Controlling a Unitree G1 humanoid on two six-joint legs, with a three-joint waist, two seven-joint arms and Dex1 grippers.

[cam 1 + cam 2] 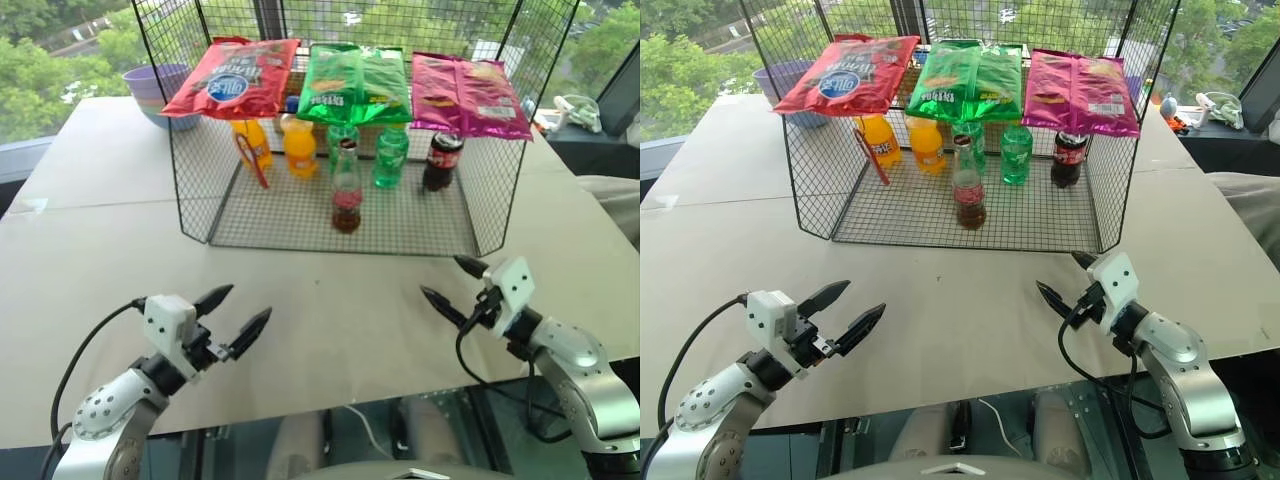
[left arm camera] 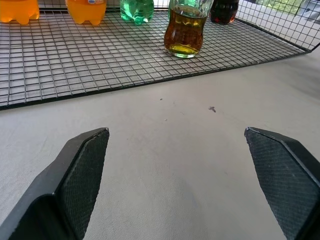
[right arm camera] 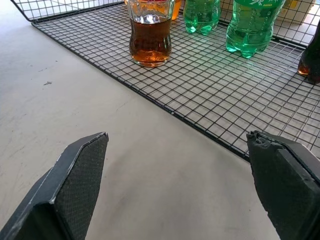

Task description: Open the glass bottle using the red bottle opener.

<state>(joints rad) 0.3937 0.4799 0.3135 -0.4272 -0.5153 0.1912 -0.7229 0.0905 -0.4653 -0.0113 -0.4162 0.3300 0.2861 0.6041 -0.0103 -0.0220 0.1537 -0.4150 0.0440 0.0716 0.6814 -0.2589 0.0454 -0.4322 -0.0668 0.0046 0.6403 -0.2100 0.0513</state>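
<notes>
Left gripper (image 1: 232,318): fingers spread wide, holding nothing, over the tabletop's (image 1: 330,290) near edge.
Right gripper (image 1: 453,284): fingers spread wide, holding nothing, near the same edge.
Glass bottle (image 1: 346,188): upright on the wire rack's (image 1: 300,225) floor, near its front edge, middle.
Red bottle opener (image 1: 251,160): hanging inside the rack at its left side, beside an orange bottle (image 1: 252,142).

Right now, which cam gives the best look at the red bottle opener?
The left eye view: the red bottle opener hangs inside the wire rack beside the orange bottles, its whole length visible. The right eye view shows it too, thinner against the mesh. The wrist views take in the rack floor and bottle bases.
</notes>
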